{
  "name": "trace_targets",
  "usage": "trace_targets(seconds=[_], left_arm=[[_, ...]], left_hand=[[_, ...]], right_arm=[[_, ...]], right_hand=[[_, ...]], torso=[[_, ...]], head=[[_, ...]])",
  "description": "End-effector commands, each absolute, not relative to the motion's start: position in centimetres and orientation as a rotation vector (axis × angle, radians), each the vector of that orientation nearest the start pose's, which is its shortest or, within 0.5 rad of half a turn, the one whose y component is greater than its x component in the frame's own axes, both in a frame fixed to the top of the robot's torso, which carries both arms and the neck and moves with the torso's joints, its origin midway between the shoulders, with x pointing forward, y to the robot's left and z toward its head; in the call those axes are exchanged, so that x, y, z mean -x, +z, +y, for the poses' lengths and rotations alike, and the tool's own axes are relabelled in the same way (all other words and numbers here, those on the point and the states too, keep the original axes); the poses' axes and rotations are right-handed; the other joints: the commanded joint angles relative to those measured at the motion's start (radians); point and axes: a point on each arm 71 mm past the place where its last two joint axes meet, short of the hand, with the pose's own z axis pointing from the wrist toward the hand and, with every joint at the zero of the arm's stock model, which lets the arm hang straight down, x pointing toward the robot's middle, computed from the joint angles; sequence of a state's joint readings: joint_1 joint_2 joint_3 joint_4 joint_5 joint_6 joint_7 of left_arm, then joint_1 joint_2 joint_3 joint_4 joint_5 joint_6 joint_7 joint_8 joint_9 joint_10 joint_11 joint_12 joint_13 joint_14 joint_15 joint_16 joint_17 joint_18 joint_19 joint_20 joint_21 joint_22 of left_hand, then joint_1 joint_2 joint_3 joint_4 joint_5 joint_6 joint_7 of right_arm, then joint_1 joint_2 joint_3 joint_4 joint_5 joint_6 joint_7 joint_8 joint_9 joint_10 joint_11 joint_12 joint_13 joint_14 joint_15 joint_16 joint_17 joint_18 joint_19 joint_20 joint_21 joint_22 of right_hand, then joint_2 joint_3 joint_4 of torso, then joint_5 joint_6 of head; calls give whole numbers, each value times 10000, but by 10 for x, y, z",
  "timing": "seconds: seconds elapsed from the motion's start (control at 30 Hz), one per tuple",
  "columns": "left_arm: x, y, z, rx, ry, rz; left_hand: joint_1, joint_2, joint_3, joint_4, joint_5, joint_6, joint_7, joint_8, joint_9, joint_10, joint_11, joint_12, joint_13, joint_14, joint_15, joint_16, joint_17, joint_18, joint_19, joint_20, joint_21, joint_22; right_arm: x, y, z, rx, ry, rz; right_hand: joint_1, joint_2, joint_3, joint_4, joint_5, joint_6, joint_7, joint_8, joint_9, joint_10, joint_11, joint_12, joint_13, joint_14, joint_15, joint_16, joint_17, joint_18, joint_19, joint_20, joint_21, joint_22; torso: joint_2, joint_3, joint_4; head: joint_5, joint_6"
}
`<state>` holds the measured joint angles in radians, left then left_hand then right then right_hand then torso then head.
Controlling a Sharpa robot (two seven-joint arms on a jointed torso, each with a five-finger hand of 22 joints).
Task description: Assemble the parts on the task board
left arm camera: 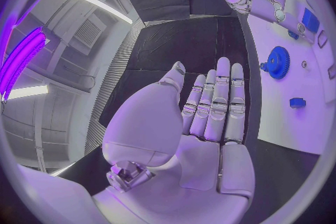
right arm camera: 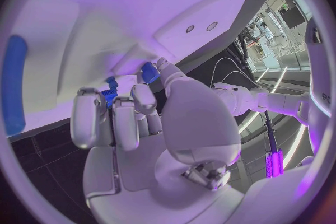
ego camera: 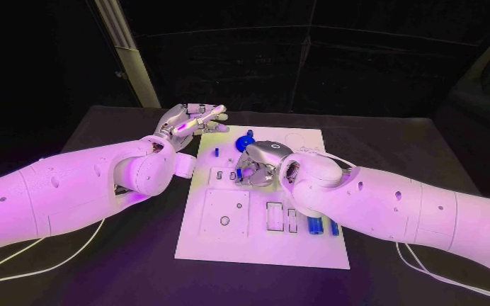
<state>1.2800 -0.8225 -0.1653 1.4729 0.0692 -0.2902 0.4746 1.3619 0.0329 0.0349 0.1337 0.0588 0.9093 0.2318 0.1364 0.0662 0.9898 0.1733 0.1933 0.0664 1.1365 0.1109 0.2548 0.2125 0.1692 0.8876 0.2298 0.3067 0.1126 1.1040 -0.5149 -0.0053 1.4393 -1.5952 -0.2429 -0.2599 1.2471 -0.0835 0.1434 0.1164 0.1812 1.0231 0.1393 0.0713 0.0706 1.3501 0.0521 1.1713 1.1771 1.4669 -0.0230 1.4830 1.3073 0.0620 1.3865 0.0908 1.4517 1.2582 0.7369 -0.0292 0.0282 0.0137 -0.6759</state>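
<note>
While the black table (ego camera: 122, 263) is stretching out under everything, the white task board (ego camera: 268, 249) is lying at its middle, running lengthwise away from the robot. The left hand (ego camera: 189, 123) is hovering over the table just beside the board's far left corner, and in the left wrist view its fingers (left arm camera: 220, 101) are lying straight and close together, the palm flat and holding nothing. The right hand (ego camera: 261, 164) is bending down over the middle of the board, fingers curled inward; in the right wrist view the fingers (right arm camera: 115, 117) are opening, a small blue part (right arm camera: 110, 92) visible beyond them, with a second blue piece (right arm camera: 149, 71) sitting at the thumb tip, though I cannot tell whether that one is being gripped or merely touched. A blue gear (ego camera: 245, 142) is lying flat on the far end of the board, just beyond the right hand. Two blue cylinders (ego camera: 314, 225) are lying side by side near the board's right edge, close to the right forearm. A small blue peg (ego camera: 215, 152) is standing near the left edge of the board.
</note>
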Motion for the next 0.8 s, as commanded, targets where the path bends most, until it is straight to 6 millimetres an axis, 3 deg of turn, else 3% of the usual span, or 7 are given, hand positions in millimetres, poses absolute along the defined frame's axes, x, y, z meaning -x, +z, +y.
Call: trace_targets(seconds=[0.03, 0.27, 0.47, 0.6, 0.67, 0.73, 0.8], left_arm=[[-498, -181, 216, 10913, -15607, 13909], [-498, -182, 216, 10920, -15600, 13919], [-499, -183, 218, 10927, -15403, 14115], [-500, -186, 220, 10517, -14974, 14809], [-500, -188, 221, 10240, -14680, 15292], [-500, -192, 222, 9851, -14204, 16083], [-501, -194, 223, 9431, -13561, 16808]], left_hand=[[89, -19, 2, -77, -45, 20, -55, -27, 4, -14, -43, 18, -9, 39, 26, -50, 16, 154, 67, 5, -66, -9], [89, -19, 2, -77, -45, 20, -55, -27, 4, -14, -43, 18, -9, 39, 26, -50, 16, 154, 67, 5, -66, -9], [112, 7, 18, -155, -42, 121, -145, 12, 14, 85, -114, 51, -4, 217, -42, -5, 84, 172, 251, -50, -2, -1], [-167, -2, -107, -54, -36, 737, -492, 221, 60, 1126, -526, 339, 136, 1548, -513, 708, 592, 168, 1250, -480, 530, 206], [-350, -60, -226, 56, -22, 1108, -680, 319, 79, 1772, -776, 478, 234, 2719, -833, 1508, 1113, 169, 2122, -849, 1054, 435], [-474, -115, -328, 151, -18, 1467, -919, 390, 103, 2473, -1041, 660, 384, 3656, -1142, 2682, 1997, 168, 2990, -1192, 1660, 721], [-763, -175, -549, 394, 24, 1788, -1201, 394, 134, 3267, -1318, 997, 724, 3870, -1448, 6980, 6227, 117, 3859, -1501, 2511, 1175]], right_arm=[[-468, -227, -62, 2762, 6715, 17672], [-468, -219, -63, 2152, 7037, 16761], [-457, -202, -71, 1874, 8761, 14881], [-452, -188, -89, 1662, 10206, 14181], [-454, -181, -101, 1301, 10767, 14229], [-459, -173, -116, 764, 11257, 14493], [-464, -166, -131, 161, 11572, 14738]], right_hand=[[-246, -104, -271, 126, -147, -127, 5, -38, -21, -104, 24, -73, -34, 661, 46, -67, 803, 45, -83, 14, -48, -23], [-750, -116, -1465, 996, -1084, -358, 67, -12, -5, -173, 87, -101, -89, 656, 99, -92, 776, 47, -77, 58, -74, -41], [-257, 51, -1827, 1111, -688, -534, 113, -25, -11, -267, 127, -205, -198, 640, 131, -138, 709, 60, -110, 88, -110, -102], [-26, 152, -1987, 1144, -544, -719, 167, -60, -26, -372, 170, -334, -320, 586, 165, -266, 498, 108, -264, 116, -225, -342], [141, 251, -2076, 1143, -519, -718, 169, -25, -9, -480, 173, -471, -445, 516, 174, -435, 235, 181, -488, 130, -396, -696], [375, 344, -2145, 1078, -486, -741, 173, -9, -2, -738, 176, -837, -782, 395, 171, -723, -203, 284, -805, 133, -652, -1207], [617, 490, -2249, 1008, -470, -769, 168, 14, 7, -1132, 173, -1452, -1356, 229, 163, -1167, -806, 413, -1208, 125, -1035, -1887]], torso=[[2, 0, 2], [0, 6, 0], [-18, 34, -12], [-73, 0, -13], [-99, 2, -11], [-137, 17, -18], [-193, 34, -26]], head=[[-13, 13], [-40, 33], [11, 52], [5, 97], [8, 98], [47, 101], [59, 72]])
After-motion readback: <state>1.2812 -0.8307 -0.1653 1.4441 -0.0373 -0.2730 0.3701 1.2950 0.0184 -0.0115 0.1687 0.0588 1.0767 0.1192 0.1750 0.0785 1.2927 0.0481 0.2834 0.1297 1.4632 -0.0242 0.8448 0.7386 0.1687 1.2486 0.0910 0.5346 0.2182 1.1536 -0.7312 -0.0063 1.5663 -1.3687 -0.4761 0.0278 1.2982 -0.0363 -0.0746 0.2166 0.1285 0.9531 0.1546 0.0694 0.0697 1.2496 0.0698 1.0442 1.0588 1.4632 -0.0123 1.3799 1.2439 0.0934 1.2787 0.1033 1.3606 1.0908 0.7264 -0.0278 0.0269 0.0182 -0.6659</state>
